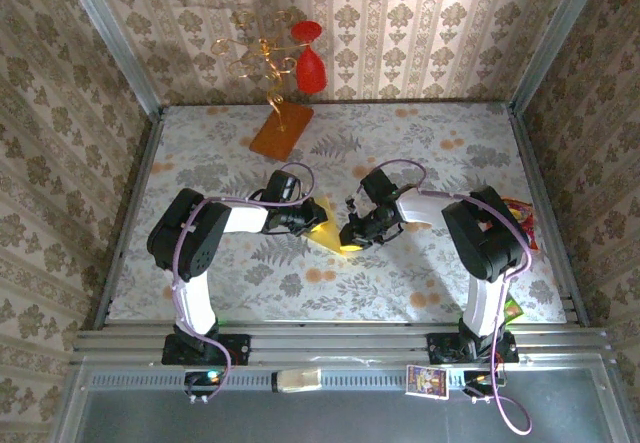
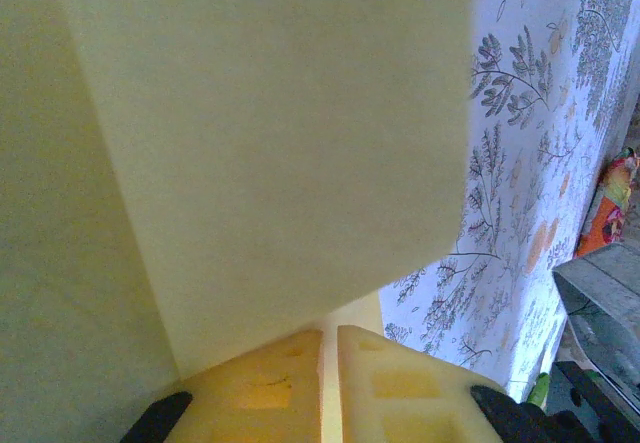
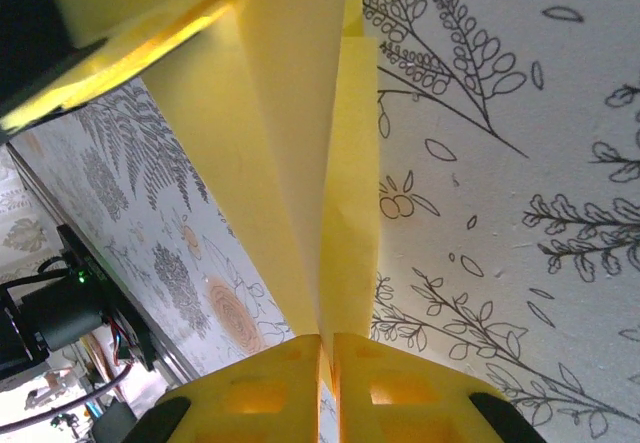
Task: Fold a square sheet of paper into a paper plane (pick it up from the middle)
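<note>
The pale-yellow sheet of paper (image 1: 330, 235) is folded into a creased, pointed shape and hangs just above the middle of the table between both grippers. My left gripper (image 1: 312, 218) is shut on its left side; in the left wrist view the paper (image 2: 260, 143) spreads broad and flat above the closed pads (image 2: 270, 383), gripper centre (image 2: 330, 335). My right gripper (image 1: 352, 235) is shut on the lower right edge. In the right wrist view two folded layers of the paper (image 3: 300, 163) run down into the pinched gripper (image 3: 327, 341), with the left gripper's yellow finger (image 3: 120, 13) at top left.
An orange-brown slab (image 1: 282, 128) carrying a gold wire stand (image 1: 262, 53) and red pieces (image 1: 310, 63) sits at the back of the table. Colourful packets (image 1: 520, 223) lie at the right edge. A small card (image 1: 427, 380) rests on the front rail.
</note>
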Motion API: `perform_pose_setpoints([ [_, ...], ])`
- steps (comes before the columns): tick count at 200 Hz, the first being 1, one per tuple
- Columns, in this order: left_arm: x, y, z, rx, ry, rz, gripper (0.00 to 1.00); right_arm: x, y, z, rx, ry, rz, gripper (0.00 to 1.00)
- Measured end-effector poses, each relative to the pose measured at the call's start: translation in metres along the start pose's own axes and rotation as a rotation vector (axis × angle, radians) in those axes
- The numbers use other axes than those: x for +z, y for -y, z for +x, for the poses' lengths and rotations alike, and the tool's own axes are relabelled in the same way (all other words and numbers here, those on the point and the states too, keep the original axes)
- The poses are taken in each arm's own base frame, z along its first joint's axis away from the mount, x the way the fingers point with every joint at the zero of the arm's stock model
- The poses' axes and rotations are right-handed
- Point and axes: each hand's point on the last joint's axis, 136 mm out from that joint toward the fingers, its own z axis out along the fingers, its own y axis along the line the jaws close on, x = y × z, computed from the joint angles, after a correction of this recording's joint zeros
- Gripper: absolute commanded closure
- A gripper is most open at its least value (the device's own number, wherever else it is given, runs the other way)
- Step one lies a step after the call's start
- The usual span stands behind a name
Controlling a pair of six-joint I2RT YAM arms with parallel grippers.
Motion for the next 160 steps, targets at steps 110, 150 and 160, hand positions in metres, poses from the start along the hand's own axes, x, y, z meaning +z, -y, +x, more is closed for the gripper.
perform_pose_setpoints([
  [110,0.000,0.000,0.000,0.000,0.001,0.000,0.87,0.011,0.010,0.005,0.016,-0.036,0.005,0.87],
  [150,0.000,0.000,0.000,0.000,0.001,-0.001,0.87,0.011,0.009,0.005,-0.001,-0.036,0.005,0.81],
  [160,0.000,0.000,0.000,-0.001,0.001,-0.001,0.87,0.010,0.007,0.004,-0.009,-0.030,0.010,0.78],
])
